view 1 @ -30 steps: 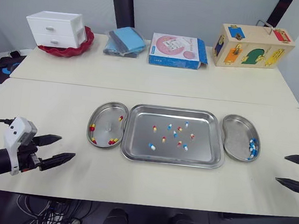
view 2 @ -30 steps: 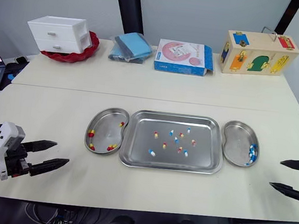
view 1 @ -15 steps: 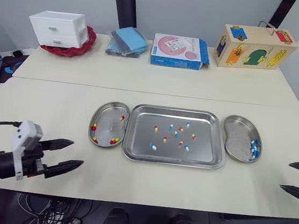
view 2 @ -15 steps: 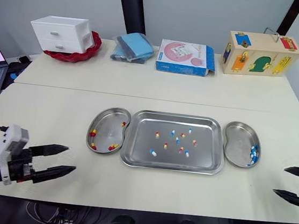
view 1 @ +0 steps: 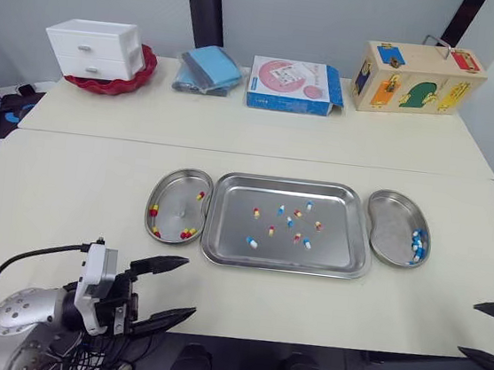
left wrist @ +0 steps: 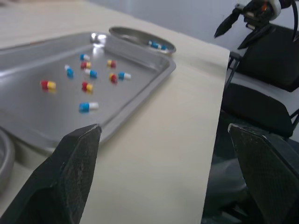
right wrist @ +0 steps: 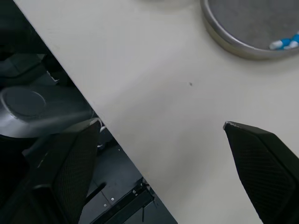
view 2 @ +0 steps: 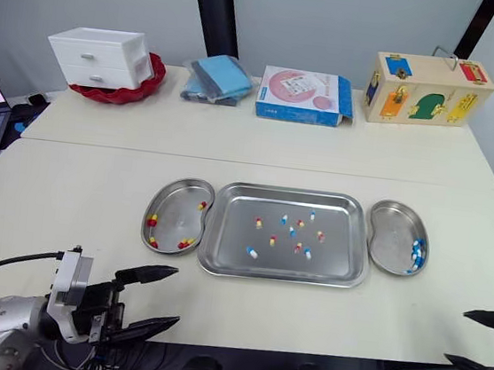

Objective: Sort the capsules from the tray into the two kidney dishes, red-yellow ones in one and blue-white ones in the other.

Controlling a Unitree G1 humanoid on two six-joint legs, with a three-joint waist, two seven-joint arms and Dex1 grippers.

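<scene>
Several capsules (view 1: 251, 241) of both colours lie in the tray (view 1: 337, 253), between the left dish (view 1: 175, 193) holding red-yellow ones and the right dish (view 1: 389, 228) holding blue-white ones, so sorting is judged part done. The left gripper (view 1: 189, 286) and right gripper (view 1: 469, 329) are held wide open and empty at the near worktop (view 1: 69, 183) edge. A reach to the tray is called for next. The drawers (view 1: 93, 47) and box (view 1: 292, 83) at the far edge are well apart, and nothing is seen in the way

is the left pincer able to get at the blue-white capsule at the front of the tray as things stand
Probably yes. The left pincer is open in front of the tray, the blue-white capsule lies loose just past its low rim, and nothing stands between them.
</scene>
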